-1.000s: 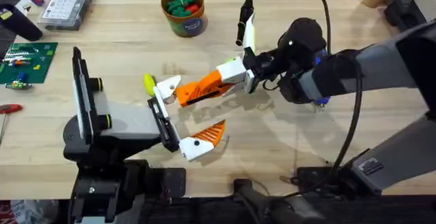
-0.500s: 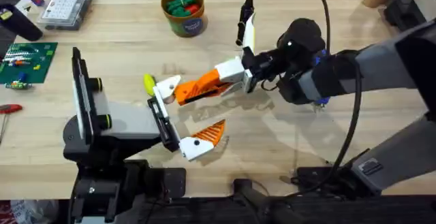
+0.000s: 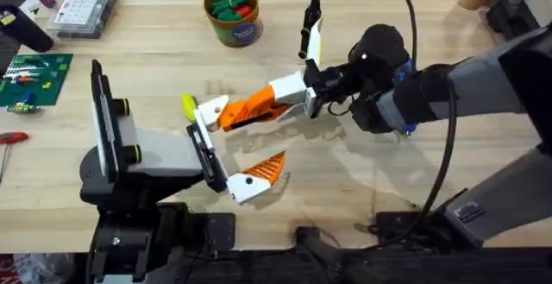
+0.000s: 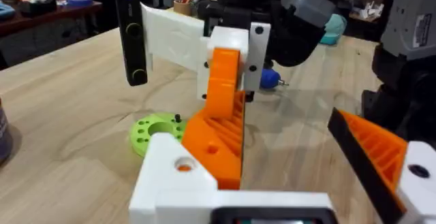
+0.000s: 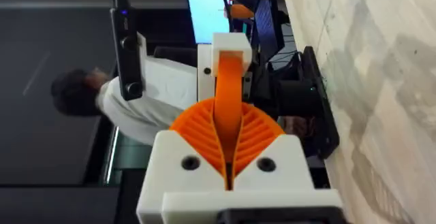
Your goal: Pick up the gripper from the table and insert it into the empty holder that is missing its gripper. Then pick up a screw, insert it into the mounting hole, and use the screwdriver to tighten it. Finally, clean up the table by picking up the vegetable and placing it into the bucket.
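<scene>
**Orange finger at the holder**

I'm seeing my right gripper (image 3: pixel 304 99) clenching the gripper (image 3: pixel 250 110), its tip touching the empty holder (image 3: pixel 210 111) on the grey unit (image 3: pixel 147 150). My left gripper is open and empty. The bucket (image 3: pixel 233 13) is sitting well apart, at the table's (image 3: pixel 414 25) far side.

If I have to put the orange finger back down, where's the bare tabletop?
Bare wood lies between the bucket and the compartment box, and along the near edge right of the mounted orange finger. It is crowded around the holder, where the right gripper holds the gripper.
</scene>
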